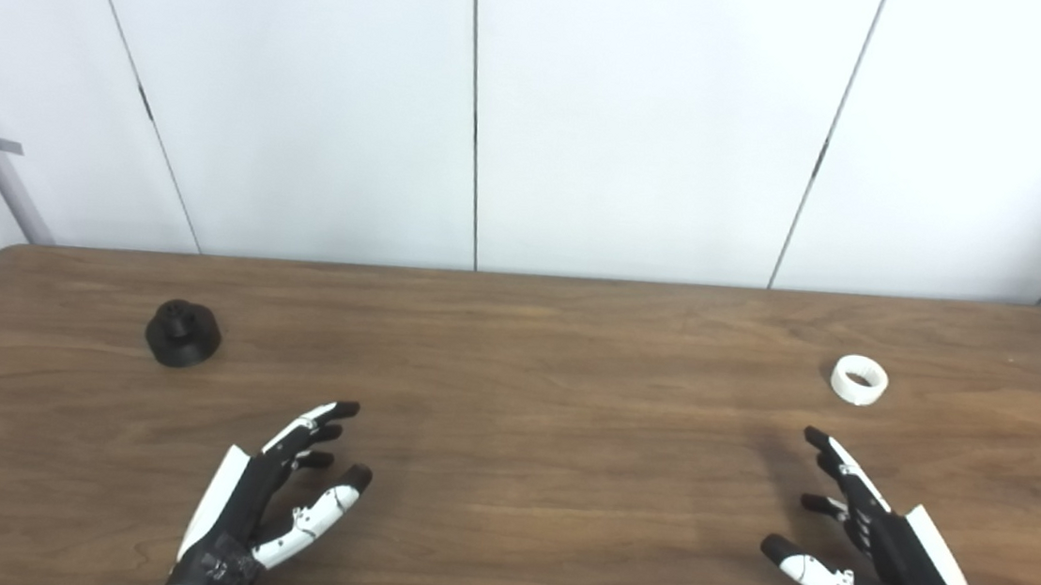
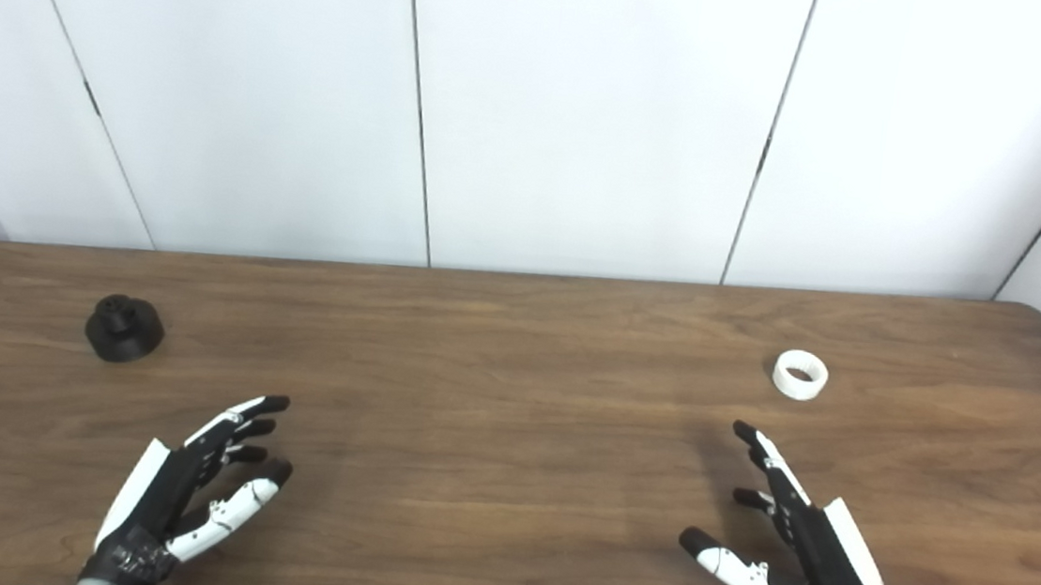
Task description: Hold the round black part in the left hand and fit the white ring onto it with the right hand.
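The round black part (image 1: 183, 334) rests on the wooden table (image 1: 504, 480) at the far left, its narrower knob facing up. A small white ring (image 1: 859, 380) lies flat on the table at the far right. My left hand (image 1: 272, 497) hovers low near the front edge, open with fingers spread, well to the right of and nearer than the black part. Over at the front right, my right hand (image 1: 875, 545) is open too, its fingertips a short way in front of the ring. Neither hand touches anything.
White wall panels (image 1: 536, 115) rise right behind the table's far edge. The table's rounded back corners show at left and right.
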### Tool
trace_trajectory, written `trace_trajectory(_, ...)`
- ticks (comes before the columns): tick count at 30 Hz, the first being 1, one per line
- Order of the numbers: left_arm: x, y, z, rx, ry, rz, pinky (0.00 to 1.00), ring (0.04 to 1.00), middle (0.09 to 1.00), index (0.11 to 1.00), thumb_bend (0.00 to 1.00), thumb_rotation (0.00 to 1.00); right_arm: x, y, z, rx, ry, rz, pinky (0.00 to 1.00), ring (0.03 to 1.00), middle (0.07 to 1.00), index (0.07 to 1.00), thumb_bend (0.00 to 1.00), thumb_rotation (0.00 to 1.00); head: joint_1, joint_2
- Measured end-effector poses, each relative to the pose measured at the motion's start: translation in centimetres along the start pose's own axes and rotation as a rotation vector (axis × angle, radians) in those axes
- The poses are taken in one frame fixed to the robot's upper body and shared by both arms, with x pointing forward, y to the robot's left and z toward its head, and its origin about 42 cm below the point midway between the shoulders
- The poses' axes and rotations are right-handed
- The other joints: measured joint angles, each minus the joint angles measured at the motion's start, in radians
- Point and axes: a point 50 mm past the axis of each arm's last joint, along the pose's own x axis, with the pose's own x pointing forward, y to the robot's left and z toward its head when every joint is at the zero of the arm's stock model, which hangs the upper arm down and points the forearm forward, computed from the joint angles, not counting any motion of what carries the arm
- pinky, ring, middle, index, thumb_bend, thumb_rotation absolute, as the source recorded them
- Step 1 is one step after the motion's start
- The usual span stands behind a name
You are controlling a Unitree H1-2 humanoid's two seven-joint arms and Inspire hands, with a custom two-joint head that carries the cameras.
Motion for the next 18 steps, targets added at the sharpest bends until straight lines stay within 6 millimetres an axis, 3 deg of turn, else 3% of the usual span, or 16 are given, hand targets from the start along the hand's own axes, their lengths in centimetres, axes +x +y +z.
trace_trajectory(18, 0.0, -0.01, 0.0, -0.001, -0.001, 0.0, 0.76, 0.868, 0.915, 0.863, 0.51, 0.52, 0.0, 0.01, 0.0, -0.001, 0.001, 0.0, 0.9, 0.972, 0.988, 0.95, 0.48, 0.42, 0.003, -0.003)
